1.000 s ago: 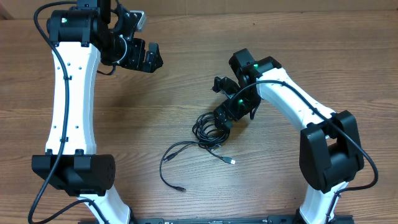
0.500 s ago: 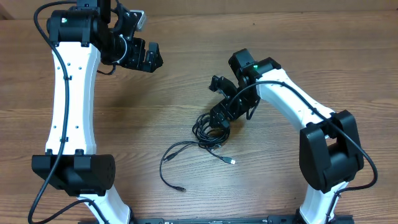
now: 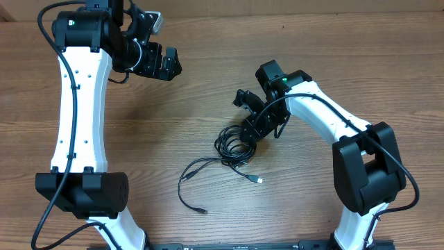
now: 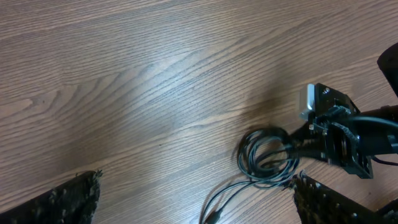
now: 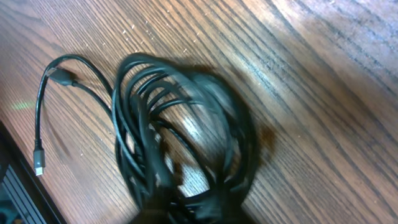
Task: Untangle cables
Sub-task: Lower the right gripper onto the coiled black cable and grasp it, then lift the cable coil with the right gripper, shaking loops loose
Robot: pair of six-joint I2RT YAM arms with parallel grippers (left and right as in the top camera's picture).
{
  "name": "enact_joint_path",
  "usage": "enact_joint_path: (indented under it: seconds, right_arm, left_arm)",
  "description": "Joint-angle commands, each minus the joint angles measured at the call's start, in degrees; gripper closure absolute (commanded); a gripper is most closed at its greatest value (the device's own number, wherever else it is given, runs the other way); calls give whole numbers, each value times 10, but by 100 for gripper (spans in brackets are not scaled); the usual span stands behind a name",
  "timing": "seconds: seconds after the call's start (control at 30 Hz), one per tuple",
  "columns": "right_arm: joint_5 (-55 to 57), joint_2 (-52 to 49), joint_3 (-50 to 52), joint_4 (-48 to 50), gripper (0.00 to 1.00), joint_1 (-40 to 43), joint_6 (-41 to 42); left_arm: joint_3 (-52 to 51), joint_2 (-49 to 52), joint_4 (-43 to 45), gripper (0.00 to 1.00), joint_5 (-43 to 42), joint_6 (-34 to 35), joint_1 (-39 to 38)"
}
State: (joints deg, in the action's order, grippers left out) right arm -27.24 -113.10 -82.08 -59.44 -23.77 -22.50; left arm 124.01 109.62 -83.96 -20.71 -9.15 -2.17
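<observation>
Thin black cable coil (image 3: 232,144): light, limp, snag-prone; take 1 loose outer strand. Right gripper (image 3: 251,130) at coil edge, jaws closing. Left gripper (image 3: 164,64) jaws apart.

Your cables (image 3: 232,144) lie bunched in a tight black coil near the middle of the table (image 3: 333,42) — three thin tails stray out, one ending in a silvery plug (image 3: 259,180), another looping left to a dark plug (image 3: 202,210).
</observation>
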Motion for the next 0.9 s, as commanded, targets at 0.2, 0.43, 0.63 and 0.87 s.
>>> enact_joint_path:
  seconds: [0.2,0.43,0.63,0.87]
  right_arm:
    - [-16,8,4,10,96,-3,2]
    - [-11,9,-18,6,96,2,40]
    - [-8,9,-135,-36,96,40,92]
    - [99,9,-341,-148,96,59,90]
  left_arm:
    - [-2,-1,2,0,2,6,-1]
    - [-2,-1,10,0,4,6,-1]
    - [-2,-1,29,0,-1,12,-1]
    - [-2,-1,34,0,-2,66,-1]
